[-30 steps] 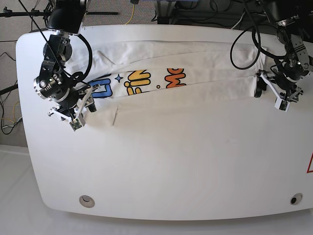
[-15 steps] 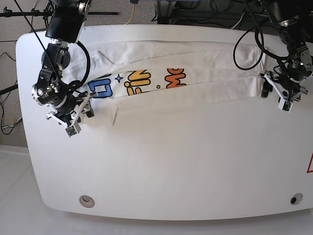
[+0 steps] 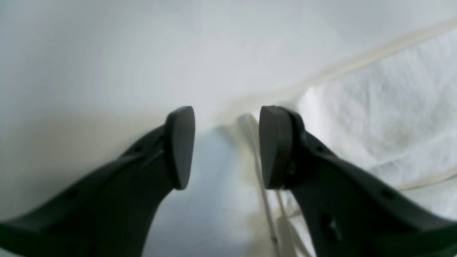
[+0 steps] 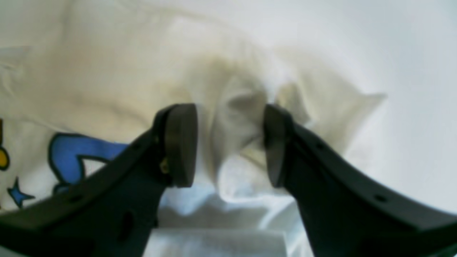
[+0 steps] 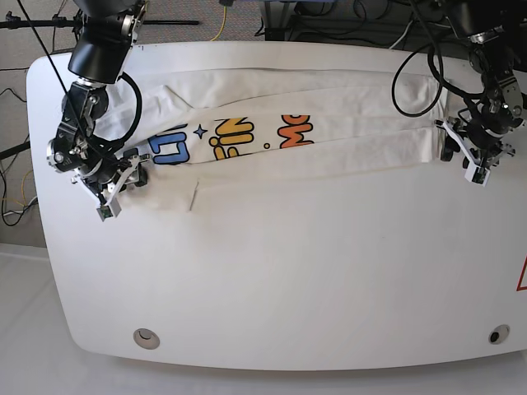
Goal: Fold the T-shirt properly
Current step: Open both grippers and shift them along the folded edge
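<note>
The white T-shirt (image 5: pixel 272 123) lies as a long folded band across the far half of the table, with blue, yellow and orange lettering showing near its middle. My right gripper (image 5: pixel 122 183) is at the shirt's left end. In the right wrist view it (image 4: pixel 228 146) is open, with a bunched cloth fold (image 4: pixel 242 107) between the jaws and not pinched. My left gripper (image 5: pixel 461 156) is at the shirt's right end. In the left wrist view it (image 3: pixel 225 146) is open over the shirt's edge (image 3: pixel 257 157), holding nothing.
The white table (image 5: pixel 288 271) has rounded corners, with a round fitting (image 5: pixel 146 336) at the near left and another (image 5: pixel 496 335) at the near right. Cables and stands lie beyond the far edge. A small crease (image 5: pixel 193 196) marks the shirt's near edge.
My right gripper has moved left and slightly down along the shirt's left end. My left gripper has shifted a little to the right at the shirt's right end. Both stay open.
</note>
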You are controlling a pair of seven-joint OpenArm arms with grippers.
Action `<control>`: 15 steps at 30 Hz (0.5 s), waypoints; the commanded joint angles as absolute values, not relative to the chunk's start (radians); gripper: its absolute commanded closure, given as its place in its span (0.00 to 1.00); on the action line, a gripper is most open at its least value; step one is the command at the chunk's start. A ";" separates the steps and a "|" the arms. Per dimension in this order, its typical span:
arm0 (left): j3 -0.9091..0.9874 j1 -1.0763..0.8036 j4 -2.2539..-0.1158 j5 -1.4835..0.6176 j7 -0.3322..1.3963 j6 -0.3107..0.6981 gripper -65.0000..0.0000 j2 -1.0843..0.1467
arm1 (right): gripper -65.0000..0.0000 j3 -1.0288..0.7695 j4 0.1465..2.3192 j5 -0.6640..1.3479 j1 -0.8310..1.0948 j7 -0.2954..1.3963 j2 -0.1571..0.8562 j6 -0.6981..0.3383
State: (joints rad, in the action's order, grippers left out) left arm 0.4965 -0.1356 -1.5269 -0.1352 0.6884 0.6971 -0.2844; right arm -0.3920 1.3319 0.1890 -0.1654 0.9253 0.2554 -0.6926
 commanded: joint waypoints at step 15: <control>0.503 -0.114 -1.541 -0.128 0.713 0.698 0.80 -0.299 | 0.56 -0.373 1.285 0.203 -0.192 0.876 0.174 -0.698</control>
